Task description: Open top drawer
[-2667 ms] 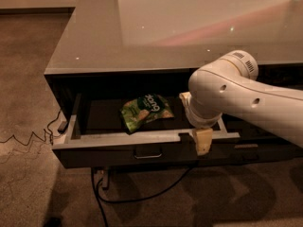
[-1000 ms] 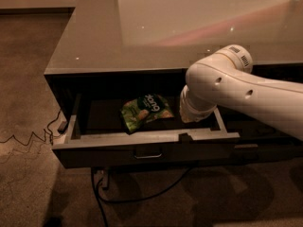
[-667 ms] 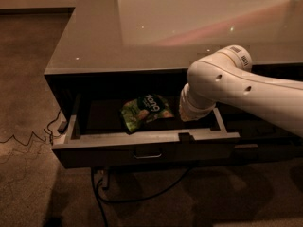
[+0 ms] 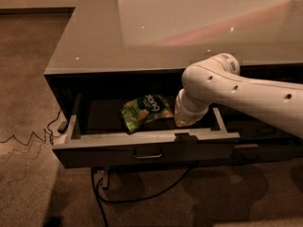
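Note:
The top drawer point(image 4: 109, 151) is pulled out from under the counter, and its dark grey front panel faces me with a small metal bar handle point(image 4: 147, 154) at the centre. A green snack bag point(image 4: 144, 110) lies on the grey tray inside. My white arm point(image 4: 246, 98) reaches in from the right. Its gripper point(image 4: 184, 125) points down into the right part of the drawer, just behind the front panel and right of the bag. The wrist hides most of it.
A glossy grey countertop point(image 4: 165, 27) covers the cabinet. A lower drawer front point(image 4: 251, 151) shows at the right under the arm. A black cable point(image 4: 137, 195) runs over the carpet in front, and another thin cable point(image 4: 23, 138) lies at the left.
The gripper has moved down off the drawer front's top edge and drawn back over the tray, so its yellowish tips are out of sight. The drawer and the bag have not moved.

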Controlling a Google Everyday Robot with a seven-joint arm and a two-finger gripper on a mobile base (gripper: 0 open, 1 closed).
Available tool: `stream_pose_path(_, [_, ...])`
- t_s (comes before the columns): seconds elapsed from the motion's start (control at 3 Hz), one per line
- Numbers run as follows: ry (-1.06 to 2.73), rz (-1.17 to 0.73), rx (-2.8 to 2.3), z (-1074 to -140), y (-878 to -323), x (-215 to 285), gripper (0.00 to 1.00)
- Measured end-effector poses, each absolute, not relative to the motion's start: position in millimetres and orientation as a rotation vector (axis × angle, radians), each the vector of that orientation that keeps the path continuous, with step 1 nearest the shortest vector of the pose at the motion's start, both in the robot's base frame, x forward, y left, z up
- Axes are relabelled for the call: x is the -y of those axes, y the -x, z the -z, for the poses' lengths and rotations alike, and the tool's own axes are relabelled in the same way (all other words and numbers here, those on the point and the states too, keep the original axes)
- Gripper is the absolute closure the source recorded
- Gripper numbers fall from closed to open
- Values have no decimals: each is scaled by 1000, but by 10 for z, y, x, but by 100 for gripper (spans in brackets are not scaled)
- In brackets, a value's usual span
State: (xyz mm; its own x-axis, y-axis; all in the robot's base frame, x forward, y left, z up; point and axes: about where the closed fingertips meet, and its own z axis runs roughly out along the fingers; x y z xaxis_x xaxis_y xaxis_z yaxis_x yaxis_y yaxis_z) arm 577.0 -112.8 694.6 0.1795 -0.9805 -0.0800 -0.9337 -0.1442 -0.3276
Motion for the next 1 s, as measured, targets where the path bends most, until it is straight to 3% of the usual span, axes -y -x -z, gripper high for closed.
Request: stream_pose_path(1.0, [2307, 145, -1774, -6620, -5798, 859, 100])
